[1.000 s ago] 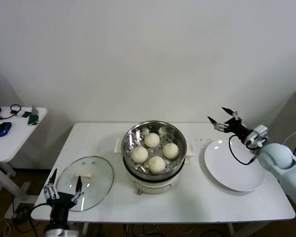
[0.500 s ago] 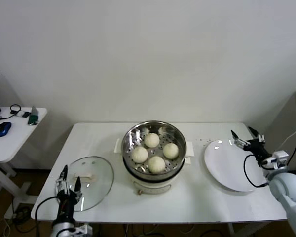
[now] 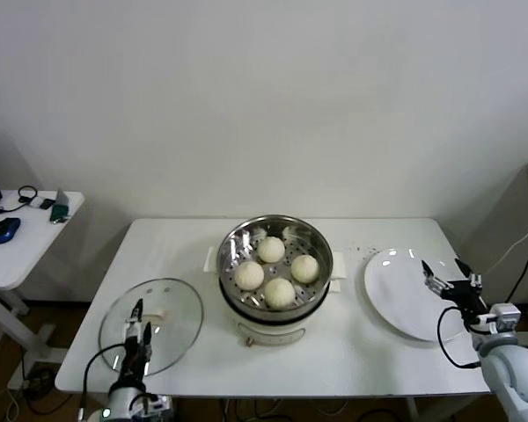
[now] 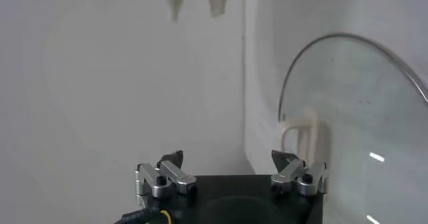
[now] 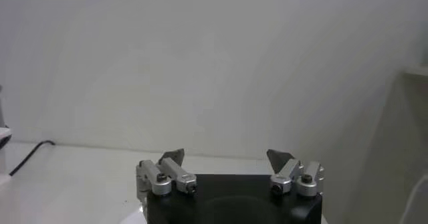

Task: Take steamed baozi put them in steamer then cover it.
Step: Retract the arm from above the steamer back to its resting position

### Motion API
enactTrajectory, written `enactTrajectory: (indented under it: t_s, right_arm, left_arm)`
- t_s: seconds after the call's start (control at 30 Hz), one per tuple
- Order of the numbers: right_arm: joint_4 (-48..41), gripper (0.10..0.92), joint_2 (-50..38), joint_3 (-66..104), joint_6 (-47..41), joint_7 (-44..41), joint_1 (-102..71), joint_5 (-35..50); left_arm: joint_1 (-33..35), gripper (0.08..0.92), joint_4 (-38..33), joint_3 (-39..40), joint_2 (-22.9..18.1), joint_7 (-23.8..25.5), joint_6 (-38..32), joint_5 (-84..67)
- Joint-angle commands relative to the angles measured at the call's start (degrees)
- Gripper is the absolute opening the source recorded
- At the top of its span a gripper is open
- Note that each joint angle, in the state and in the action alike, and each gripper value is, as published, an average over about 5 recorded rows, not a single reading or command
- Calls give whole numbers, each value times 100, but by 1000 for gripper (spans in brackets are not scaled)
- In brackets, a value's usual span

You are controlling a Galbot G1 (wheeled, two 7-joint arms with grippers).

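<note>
The steamer [image 3: 318, 243], a shiny steel pot on a white base, stands at the table's middle with no lid on. Several cream-white steamed baozi [image 3: 280, 292] lie on its perforated tray. The clear glass lid [image 3: 167, 316] lies flat on the table to the steamer's left, also seen as lid [image 4: 361, 105] in the left wrist view. My left gripper [image 3: 142, 322] is at the lid's near edge, open and empty; gripper [image 4: 227, 157] shows wide jaws. My right gripper [image 3: 444, 269] hovers open and empty over the white plate's right edge; gripper [image 5: 226, 155] faces the wall.
An empty white plate [image 3: 396, 294] lies to the right of the steamer. A small side table [image 3: 18, 251] with a blue mouse [image 3: 5, 230] stands off to the far left. The lid's white handle [image 4: 301, 135] lies close ahead of my left gripper.
My right gripper pulled back from behind the plate to its right edge, lower and nearer me. My left gripper shifted right and turned edge-on at the lid's near rim.
</note>
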Motion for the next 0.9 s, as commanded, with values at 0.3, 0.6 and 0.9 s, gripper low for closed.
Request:
enactTrajectory:
  t_s: [0.3, 0.6, 0.9]
  right_arm:
    - [54, 823, 276, 299, -35, -8, -309, -269]
    - [77, 823, 388, 308, 16, -85, -348, -397]
    - [154, 823, 537, 441, 68, -200, -509, -542]
  left_arm:
    - [-880, 823, 1067, -203, 65, 41, -292, 511]
    - [-1059, 823, 1211, -220, 108, -23, -341, 483]
    - [-1214, 823, 1404, -214, 132, -121, -370, 352]
